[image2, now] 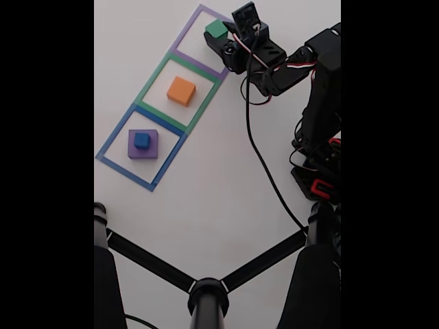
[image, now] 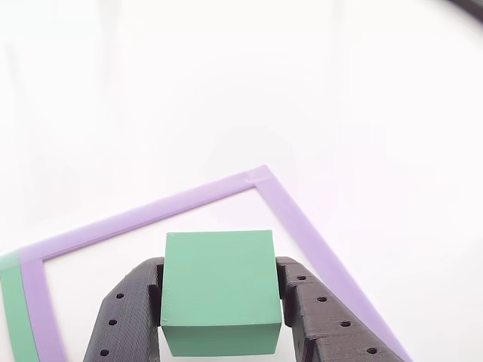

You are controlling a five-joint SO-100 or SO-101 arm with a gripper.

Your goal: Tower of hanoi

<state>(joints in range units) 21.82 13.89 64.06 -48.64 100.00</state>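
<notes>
Green block gripped over the purple tape square

The gripper (image: 219, 302) clamps the green block (image: 219, 290) by opposite flat sides (it looks light, rigid, matte).

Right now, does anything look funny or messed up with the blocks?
Nothing is spilled or broken. The small blue block sits on the purple block, the orange block lies flat, and the gripper holds the green block straight.

White tabletop (image2: 206, 205) (glossy, brightly lit), black tripod legs (image2: 206, 298)
</notes>
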